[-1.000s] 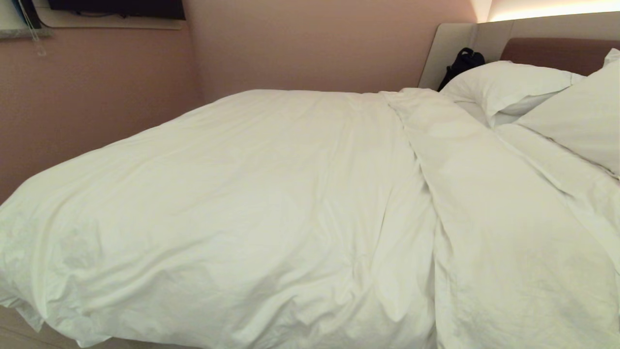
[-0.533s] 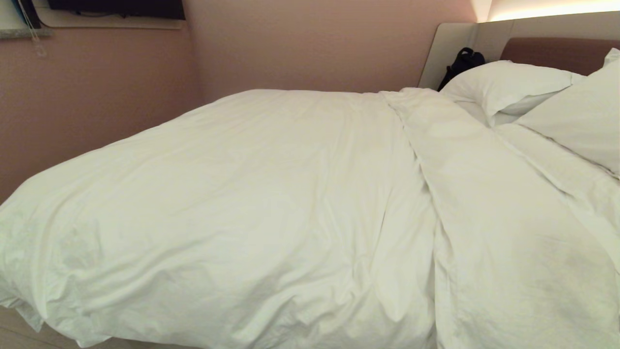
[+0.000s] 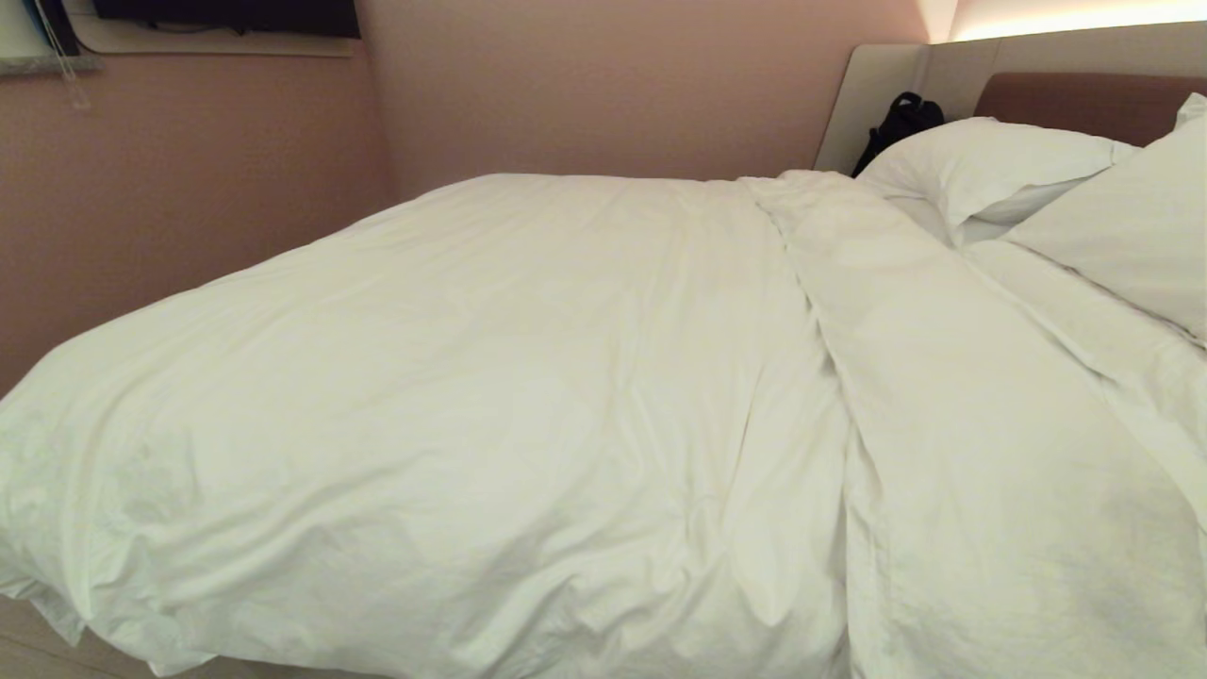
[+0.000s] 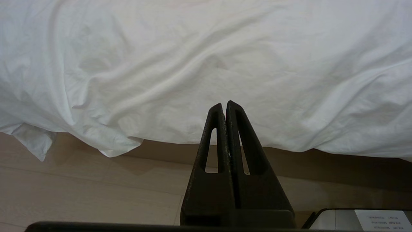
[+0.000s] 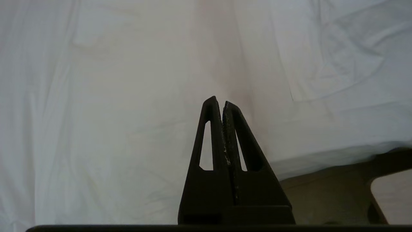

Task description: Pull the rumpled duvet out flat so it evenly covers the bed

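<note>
- Head view: the duvet (image 3: 453,415) lies over the bed (image 3: 1084,104), puffy and white with fine wrinkles, and fills most of the frame.
- Its near edge hangs over the bed's side at bottom left, down close to the floor (image 3: 28,651).
- A long crease runs across it from near the pillows down to the bottom edge; right of the crease a flatter white band of bedding (image 3: 990,471) runs alongside (cannot tell if it is a folded-back part of the duvet or a sheet).
- Two white pillows (image 3: 981,165) sit at the head end on the right, against the padded brown headboard.
- A black bag (image 3: 901,123) stands by the wall beside the headboard. A pink-beige wall (image 3: 566,85) runs behind the bed.
- Neither arm shows in this view.
- Left wrist view: the left gripper (image 4: 224,106) has its two black fingers pressed together, holding nothing.
- It sits low by the bed's side, pointing at the hanging duvet edge (image 4: 206,80), apart from the cloth. Pale wood floor (image 4: 80,190) shows under the edge, with one corner of cloth drooping lower.
- Right wrist view: the right gripper (image 5: 219,102) is closed too, empty (fingertips meet).
- It hangs over white bedding (image 5: 112,112), not touching; a bit of floor (image 5: 322,187) shows past the cloth's edge.
</note>
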You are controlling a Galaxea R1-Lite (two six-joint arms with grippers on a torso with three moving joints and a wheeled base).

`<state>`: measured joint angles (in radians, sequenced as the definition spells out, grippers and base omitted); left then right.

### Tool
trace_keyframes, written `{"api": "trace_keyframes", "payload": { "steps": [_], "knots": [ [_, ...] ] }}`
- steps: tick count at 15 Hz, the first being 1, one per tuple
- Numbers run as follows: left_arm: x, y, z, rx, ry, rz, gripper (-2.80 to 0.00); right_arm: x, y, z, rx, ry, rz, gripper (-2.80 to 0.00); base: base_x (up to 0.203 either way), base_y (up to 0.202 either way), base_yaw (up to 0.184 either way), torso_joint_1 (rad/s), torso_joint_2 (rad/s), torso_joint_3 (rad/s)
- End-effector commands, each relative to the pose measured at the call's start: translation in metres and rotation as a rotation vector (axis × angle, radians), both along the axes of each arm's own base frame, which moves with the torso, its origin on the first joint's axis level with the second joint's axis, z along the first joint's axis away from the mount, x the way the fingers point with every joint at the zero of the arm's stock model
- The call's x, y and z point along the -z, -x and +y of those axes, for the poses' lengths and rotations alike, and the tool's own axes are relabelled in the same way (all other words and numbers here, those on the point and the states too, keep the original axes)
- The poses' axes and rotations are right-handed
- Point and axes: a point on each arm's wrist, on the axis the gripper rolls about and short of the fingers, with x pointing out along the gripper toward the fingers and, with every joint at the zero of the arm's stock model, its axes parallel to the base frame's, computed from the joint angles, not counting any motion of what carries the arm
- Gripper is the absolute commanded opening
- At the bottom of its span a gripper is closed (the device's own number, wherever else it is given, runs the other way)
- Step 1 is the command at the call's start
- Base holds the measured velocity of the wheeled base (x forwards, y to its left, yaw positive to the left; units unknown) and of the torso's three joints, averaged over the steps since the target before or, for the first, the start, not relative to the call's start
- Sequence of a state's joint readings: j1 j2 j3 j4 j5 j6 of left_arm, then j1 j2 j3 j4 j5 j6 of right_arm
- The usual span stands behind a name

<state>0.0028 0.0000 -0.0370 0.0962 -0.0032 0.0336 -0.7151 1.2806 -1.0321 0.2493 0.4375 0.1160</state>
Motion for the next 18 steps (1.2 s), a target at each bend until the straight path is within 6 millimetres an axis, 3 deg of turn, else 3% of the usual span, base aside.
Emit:
{"api": "trace_keyframes", "payload": {
  "steps": [1,7,11,18],
  "knots": [
    [0.000,0.000,0.000,0.000,0.000,0.001,-2.80,0.012,-0.004,-0.004,-0.398,-0.189,-0.119,-2.80,0.000,0.000,0.000,0.000,0.00,0.000],
    [0.000,0.000,0.000,0.000,0.000,0.001,-2.80,0.063,-0.021,-0.034,-0.464,-0.197,-0.042,-2.80,0.000,0.000,0.000,0.000,0.00,0.000],
    [0.000,0.000,0.000,0.000,0.000,0.001,-2.80,0.073,-0.024,-0.055,-0.464,-0.201,-0.054,-2.80,0.000,0.000,0.000,0.000,0.00,0.000],
    [0.000,0.000,0.000,0.000,0.000,0.001,-2.80,0.093,-0.026,-0.118,-0.367,-0.180,-0.040,-2.80,0.000,0.000,0.000,0.000,0.00,0.000]
  ]
}}
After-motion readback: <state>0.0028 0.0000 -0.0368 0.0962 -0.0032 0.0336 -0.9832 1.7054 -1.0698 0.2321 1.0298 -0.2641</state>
